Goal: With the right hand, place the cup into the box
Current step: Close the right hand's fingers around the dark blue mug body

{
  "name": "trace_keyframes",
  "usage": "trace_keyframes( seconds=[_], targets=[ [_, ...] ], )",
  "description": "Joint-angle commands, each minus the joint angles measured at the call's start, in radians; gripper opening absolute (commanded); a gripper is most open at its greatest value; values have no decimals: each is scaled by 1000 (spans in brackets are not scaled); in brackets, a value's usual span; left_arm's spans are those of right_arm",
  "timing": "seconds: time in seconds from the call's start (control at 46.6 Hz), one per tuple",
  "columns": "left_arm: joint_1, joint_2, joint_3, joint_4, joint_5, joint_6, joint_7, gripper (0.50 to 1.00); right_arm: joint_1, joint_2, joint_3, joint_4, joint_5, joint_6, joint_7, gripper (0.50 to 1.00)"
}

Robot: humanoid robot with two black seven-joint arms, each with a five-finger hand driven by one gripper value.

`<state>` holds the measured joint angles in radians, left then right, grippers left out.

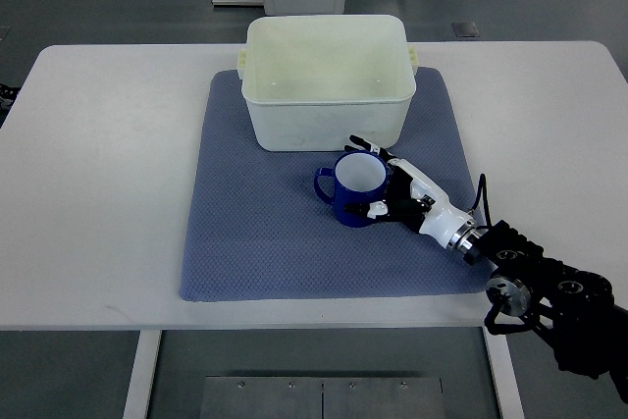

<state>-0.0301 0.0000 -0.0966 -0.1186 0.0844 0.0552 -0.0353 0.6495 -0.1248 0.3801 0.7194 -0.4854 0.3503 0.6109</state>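
The right arm point(549, 296) comes in from the lower right corner and reaches diagonally up and to the left over the bench point(98, 144). Its black joints sit near the bench edge, and the white forearm lies low above the blue mat point(255, 242). The right hand point(388, 188) is at the right side of the blue cup point(358, 188), with the fingers point(365, 145) spread open on either side of the cup; one dark fingertip shows at the far rim and another at the near side. It seems that the hand is not clamped on the cup, although the contact is partly hidden. The cup stands upright on the mat, its handle pointing left, just in front of the white box point(329, 95). The box stands on the far part of the mat.
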Motion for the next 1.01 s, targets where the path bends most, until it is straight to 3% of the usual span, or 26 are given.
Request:
trace_keyframes(
  seconds=[0.0,0.215,0.322,0.408,0.472,0.622,0.987],
  targets=[
    [1,0,0,1,0,0,0,1000,2,1,2,-2,2,-1,0,1000],
    [-1,0,0,1,0,0,0,1000,12,2,2,2,5,1,0,1000],
    [-1,0,0,1,0,0,0,1000,12,5,0,3,4,1,0,966],
    [1,0,2,1,0,0,0,1000,12,7,-1,3,2,-1,0,870],
    [1,0,0,1,0,0,0,1000,12,8,-1,3,1,-1,0,732],
    [-1,0,0,1,0,0,0,1000,18,8,-23,2,-1,-1,0,500],
    [-1,0,0,1,0,0,0,1000,44,5,-55,2,1,-76,0,500]
  ],
)
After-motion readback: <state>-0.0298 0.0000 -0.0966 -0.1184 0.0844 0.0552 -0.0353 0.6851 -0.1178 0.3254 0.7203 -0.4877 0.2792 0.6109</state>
